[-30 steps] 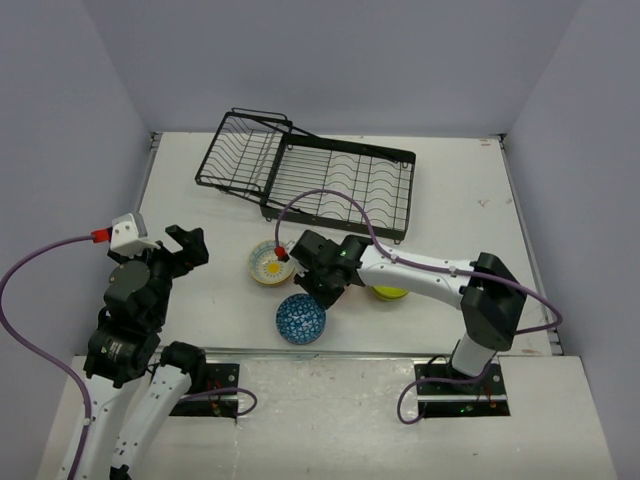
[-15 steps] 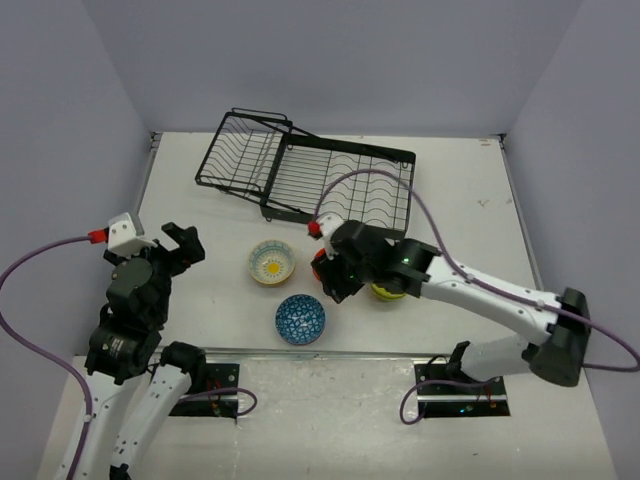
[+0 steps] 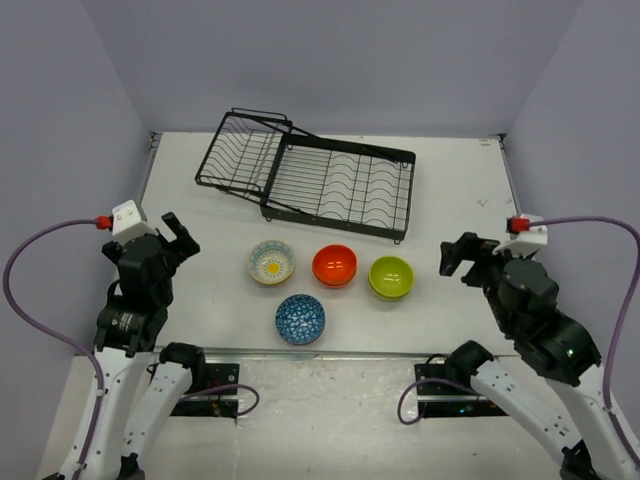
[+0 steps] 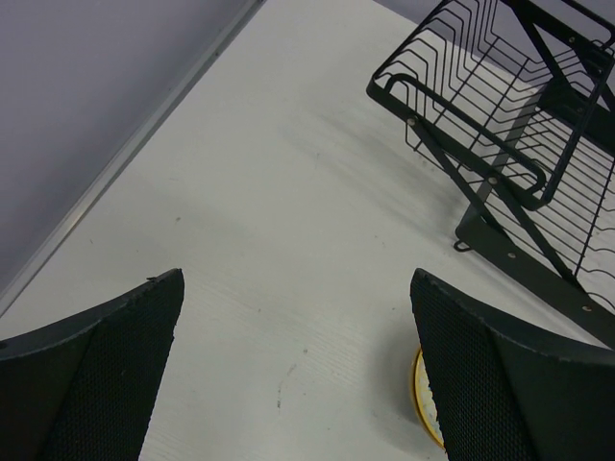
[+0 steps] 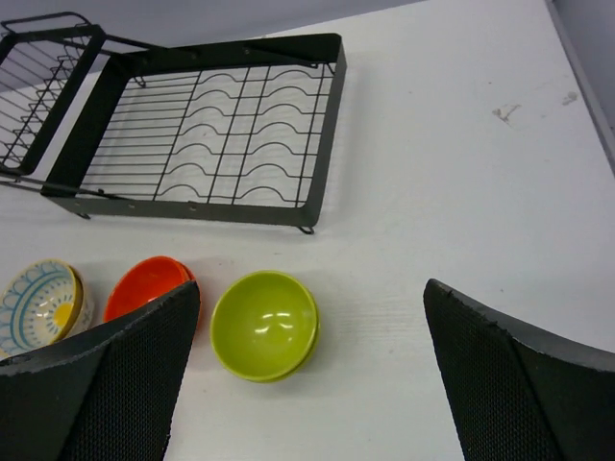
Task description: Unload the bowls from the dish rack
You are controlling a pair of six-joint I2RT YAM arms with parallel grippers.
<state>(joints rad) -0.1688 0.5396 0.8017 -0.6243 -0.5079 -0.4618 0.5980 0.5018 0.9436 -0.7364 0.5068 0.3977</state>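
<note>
Only the top view shows us the blue bowl (image 3: pixel 300 318), low centre. The rack (image 3: pixel 310 180), upper centre, is bare. Cream bowl (image 3: pixel 271 262), orange bowl (image 3: pixel 335 265) and green bowl (image 3: pixel 391 277) line up mid-frame, between and apart from the left gripper (image 3: pixel 178 232) and right gripper (image 3: pixel 462 255), both spread wide, holding nothing.

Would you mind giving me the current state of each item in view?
dish rack: empty
cream floral bowl: upright on table
orange-red bowl: upright on table
lime green bowl: upright on table
blue patterned bowl: resting on table
left gripper: open, empty
right gripper: open, empty
</note>
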